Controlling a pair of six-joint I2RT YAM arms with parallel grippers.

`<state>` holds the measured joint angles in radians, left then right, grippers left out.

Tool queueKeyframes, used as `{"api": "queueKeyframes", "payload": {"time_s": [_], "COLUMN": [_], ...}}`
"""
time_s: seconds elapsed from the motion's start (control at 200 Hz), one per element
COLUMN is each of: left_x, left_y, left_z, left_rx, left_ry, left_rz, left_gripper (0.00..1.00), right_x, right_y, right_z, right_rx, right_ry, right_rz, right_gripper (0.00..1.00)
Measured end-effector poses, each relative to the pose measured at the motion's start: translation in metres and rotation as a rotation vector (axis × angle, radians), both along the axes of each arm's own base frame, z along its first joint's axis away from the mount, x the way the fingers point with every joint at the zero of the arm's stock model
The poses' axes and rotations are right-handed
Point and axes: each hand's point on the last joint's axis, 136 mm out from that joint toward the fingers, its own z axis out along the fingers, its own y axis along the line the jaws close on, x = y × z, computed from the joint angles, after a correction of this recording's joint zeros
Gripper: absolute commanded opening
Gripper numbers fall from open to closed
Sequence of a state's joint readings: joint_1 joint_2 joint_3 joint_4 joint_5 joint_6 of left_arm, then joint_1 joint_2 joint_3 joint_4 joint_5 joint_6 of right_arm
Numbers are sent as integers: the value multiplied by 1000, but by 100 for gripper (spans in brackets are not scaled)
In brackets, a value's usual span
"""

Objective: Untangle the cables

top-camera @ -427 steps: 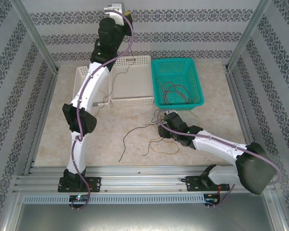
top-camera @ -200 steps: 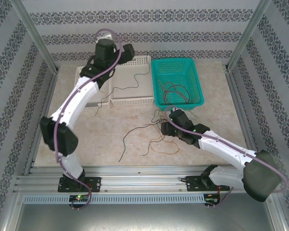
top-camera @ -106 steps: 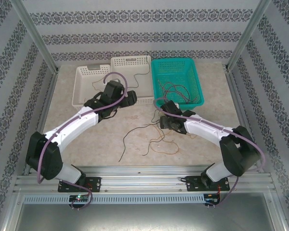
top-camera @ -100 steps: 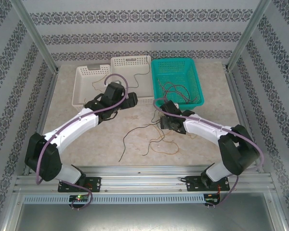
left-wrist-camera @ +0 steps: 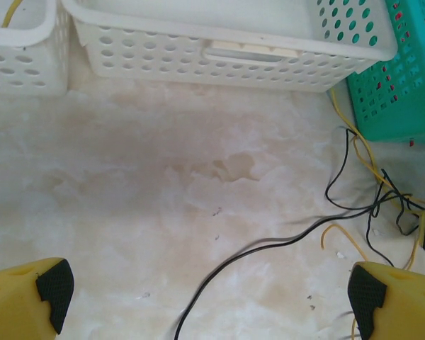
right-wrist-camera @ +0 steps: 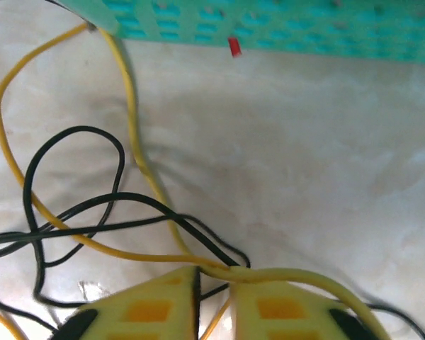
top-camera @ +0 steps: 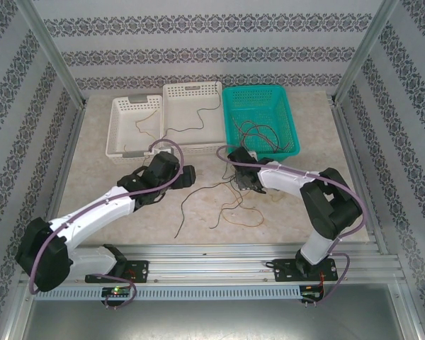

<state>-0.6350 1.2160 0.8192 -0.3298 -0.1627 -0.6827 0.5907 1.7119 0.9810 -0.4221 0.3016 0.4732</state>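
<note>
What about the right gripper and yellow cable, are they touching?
Touching. Right wrist view: the yellow cable runs into the closed tips of the right gripper.

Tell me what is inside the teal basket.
A tangle of thin cables, reddish and dark, lies on the floor of the teal basket. The strip behind its near wall is hidden.

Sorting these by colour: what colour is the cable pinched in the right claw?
Yellow cable, clearest in the right wrist view.
</note>
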Motion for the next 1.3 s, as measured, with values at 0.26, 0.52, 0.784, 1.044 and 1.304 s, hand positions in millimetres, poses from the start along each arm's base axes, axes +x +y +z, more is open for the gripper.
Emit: {"api": "queueKeyframes", "payload": {"time_s": [0.26,0.52,0.784,1.044,1.304], "left_x": [-15,-17,-20,-27,-33], "left_y": [11,6,-6,-10,-14], "left_z": [-10,-9,-6,-13,-18], "left_rx": [-5,-33,-63,-63,-67], "left_ry": [11,20,14,27,43], "left_rz": [10,-4,-35,-53,-60], "left_gripper": [100,100,100,100,100], "right_x": [-8,-13,-23,-37,-36], "right_y": [19,38,15,-17,-9], "right_z": [23,119,107,55,6], "right_rx": [42,222,164,85,51], "right_ry": [-34,-228,-155,-32,86], "right_rz": [64,111,67,-6,-4], "right_gripper": [0,0,57,65,10]}}
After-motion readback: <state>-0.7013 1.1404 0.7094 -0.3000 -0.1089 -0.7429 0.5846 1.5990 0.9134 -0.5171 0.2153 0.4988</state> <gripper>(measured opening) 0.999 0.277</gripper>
